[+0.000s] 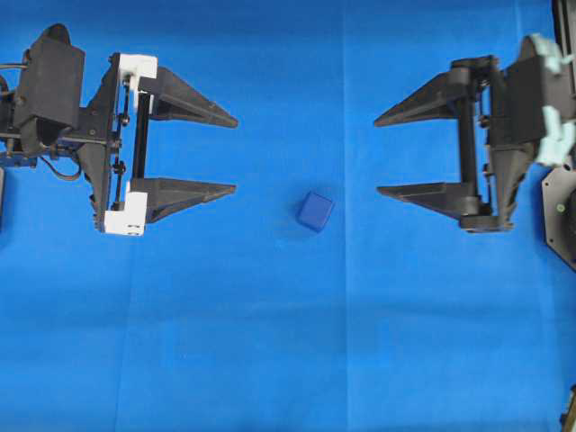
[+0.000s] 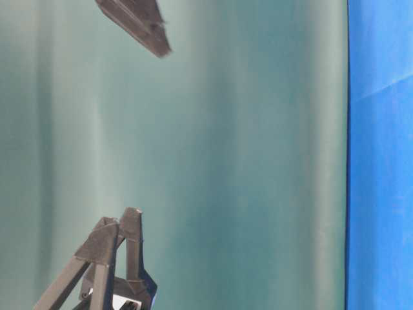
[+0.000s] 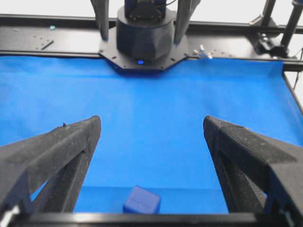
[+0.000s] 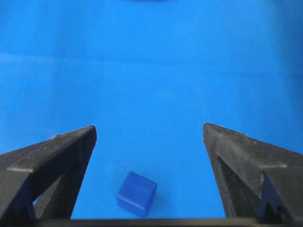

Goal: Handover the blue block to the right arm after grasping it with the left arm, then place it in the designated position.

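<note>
The blue block (image 1: pixel 316 211) is being left untouched between both spread-wide grippers, and could be nudged away by an off-centre left gripper (image 1: pixel 232 153).

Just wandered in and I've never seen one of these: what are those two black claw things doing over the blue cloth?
Nothing is being handled yet. Two robot arms face each other over a blue cloth. The left gripper and the right gripper both have their jaws wide open and empty. A small blue block lies on the cloth between them, untouched, a little nearer the right one.
</note>
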